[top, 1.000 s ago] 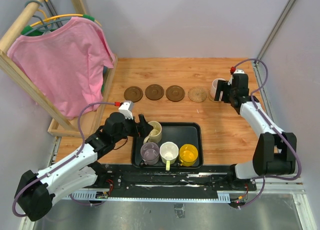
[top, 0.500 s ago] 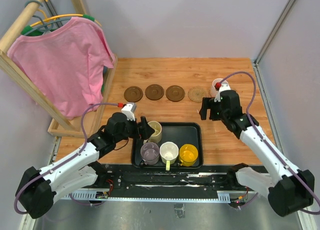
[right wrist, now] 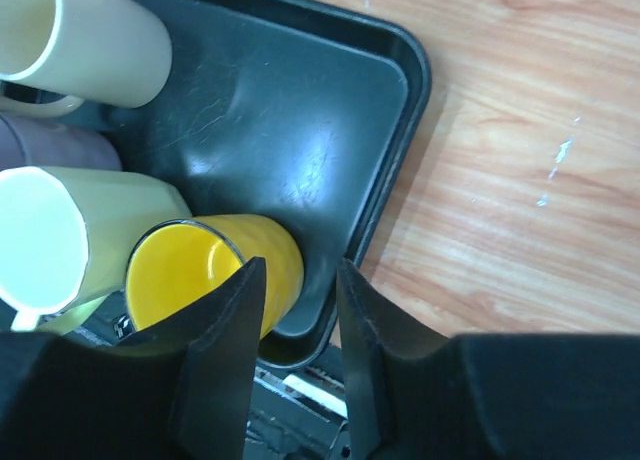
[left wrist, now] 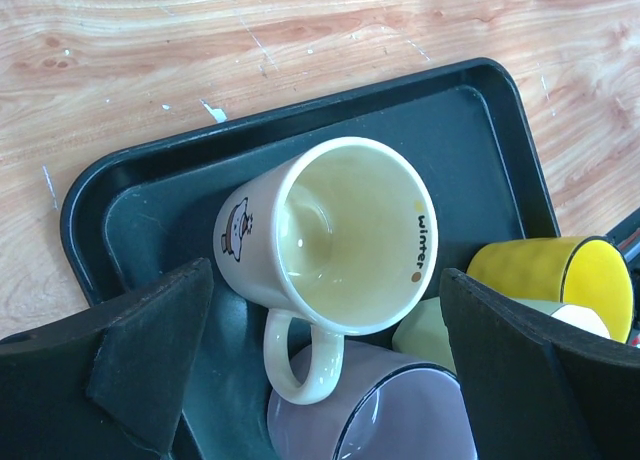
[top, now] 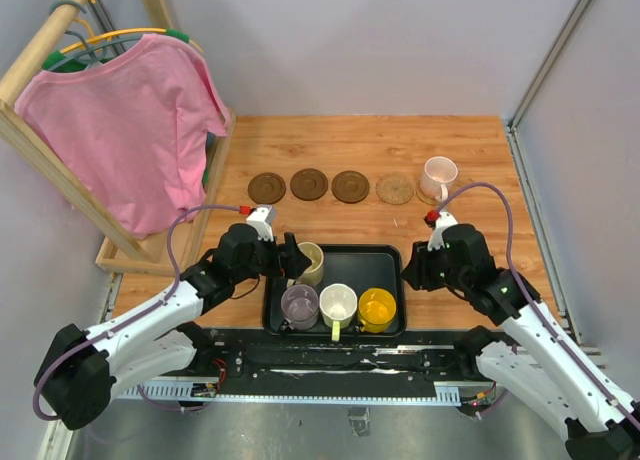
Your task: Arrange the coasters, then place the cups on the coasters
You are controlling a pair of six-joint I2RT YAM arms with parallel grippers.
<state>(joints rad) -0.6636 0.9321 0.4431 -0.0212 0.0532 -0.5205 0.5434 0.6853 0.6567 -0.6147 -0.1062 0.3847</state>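
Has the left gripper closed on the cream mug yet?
No, the left gripper has its fingers wide apart on either side of the cream mug.

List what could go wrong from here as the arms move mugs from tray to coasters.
1. The left gripper, open, straddles the cream mug, which is packed close to the grey-lilac mug; closing or lifting may jostle that neighbour.
2. The right gripper hangs over the tray rim beside the yellow mug, jaws narrow; descending so, it might strike rim or mug.

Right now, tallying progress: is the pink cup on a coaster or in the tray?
On a coaster: the pink cup stands upright on the rightmost tan coaster, outside the black tray.
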